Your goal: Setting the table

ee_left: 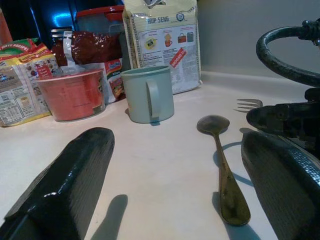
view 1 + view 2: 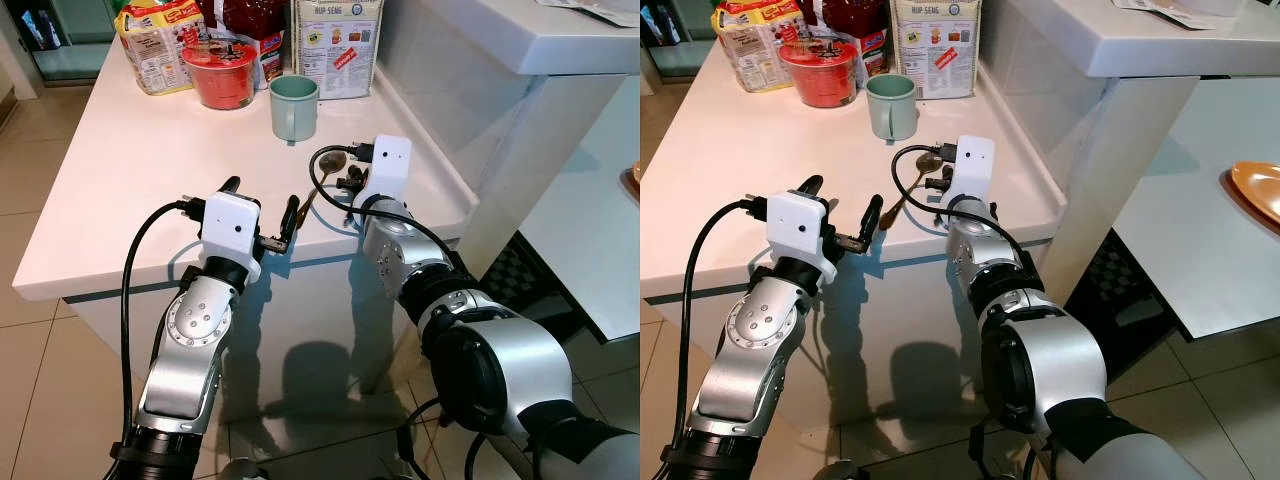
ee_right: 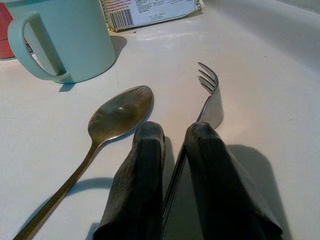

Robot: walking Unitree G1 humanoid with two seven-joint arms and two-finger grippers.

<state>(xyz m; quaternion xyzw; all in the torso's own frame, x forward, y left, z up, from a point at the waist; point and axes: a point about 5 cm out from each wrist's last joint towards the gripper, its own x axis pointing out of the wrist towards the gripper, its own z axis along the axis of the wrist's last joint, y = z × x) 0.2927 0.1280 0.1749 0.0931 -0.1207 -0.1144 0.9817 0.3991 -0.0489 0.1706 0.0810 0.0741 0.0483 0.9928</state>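
A brass-coloured spoon and a silver fork lie side by side on the white counter, a little in front of a pale green mug. My right gripper is low over the counter, slightly open about the fork's handle, with the tines pointing away past the fingertips. My left gripper is open at the counter's front edge. Its fingers are just left of the near end of the spoon without touching it. The mug stands upright behind.
A red tub and several food packets line the back of the counter. A wall rises right of the counter. Further right is a white table with an orange plate. The floor below is tiled.
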